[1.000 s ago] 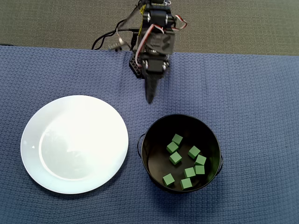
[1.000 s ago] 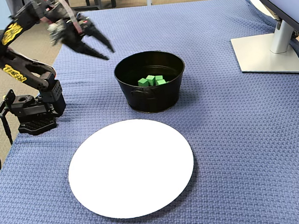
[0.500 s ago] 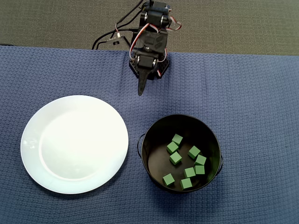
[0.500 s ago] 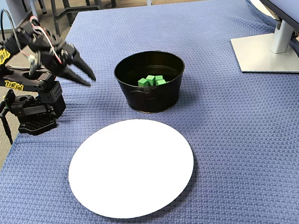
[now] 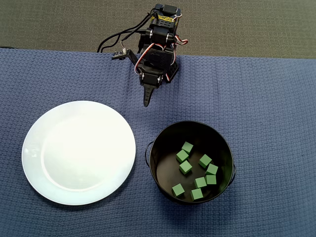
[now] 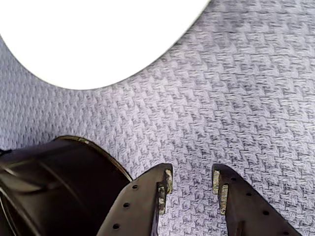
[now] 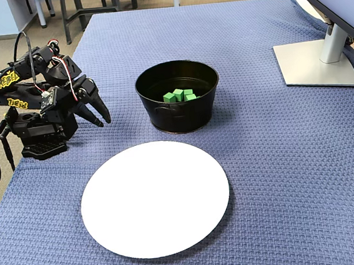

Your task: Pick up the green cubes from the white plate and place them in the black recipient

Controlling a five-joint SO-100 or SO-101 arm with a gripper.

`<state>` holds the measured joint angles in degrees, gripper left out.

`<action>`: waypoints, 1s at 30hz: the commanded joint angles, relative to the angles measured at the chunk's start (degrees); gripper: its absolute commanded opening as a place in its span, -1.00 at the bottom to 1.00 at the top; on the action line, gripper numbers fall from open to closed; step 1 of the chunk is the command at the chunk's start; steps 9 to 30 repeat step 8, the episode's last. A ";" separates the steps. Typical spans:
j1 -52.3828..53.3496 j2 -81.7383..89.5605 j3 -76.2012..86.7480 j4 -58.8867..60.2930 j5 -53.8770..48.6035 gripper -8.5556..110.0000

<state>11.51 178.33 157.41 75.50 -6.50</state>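
The white plate [image 5: 79, 153] is bare; no cube shows on it in any view. The green cubes [image 5: 195, 170] lie on the floor of the black recipient [image 5: 191, 162]; the overhead view shows nine. The gripper [image 7: 100, 118] is folded low near the arm base, jaws slightly parted and empty, above the blue cloth surface [image 5: 266, 108]. The transfer appears complete or nearly so. Risks from here: a renewed reach toward the plate would close on nothing, and a low sweep could strike the recipient's rim, which sits just beside the jaws in the wrist view.
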 commanded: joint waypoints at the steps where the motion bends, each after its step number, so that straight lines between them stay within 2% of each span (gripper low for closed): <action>1: 0.44 1.23 0.62 0.35 1.23 -0.86; 8: -0.62 3.69 7.38 -2.11 0.35 -0.86; 30: -0.62 3.69 7.38 -2.11 0.35 -0.86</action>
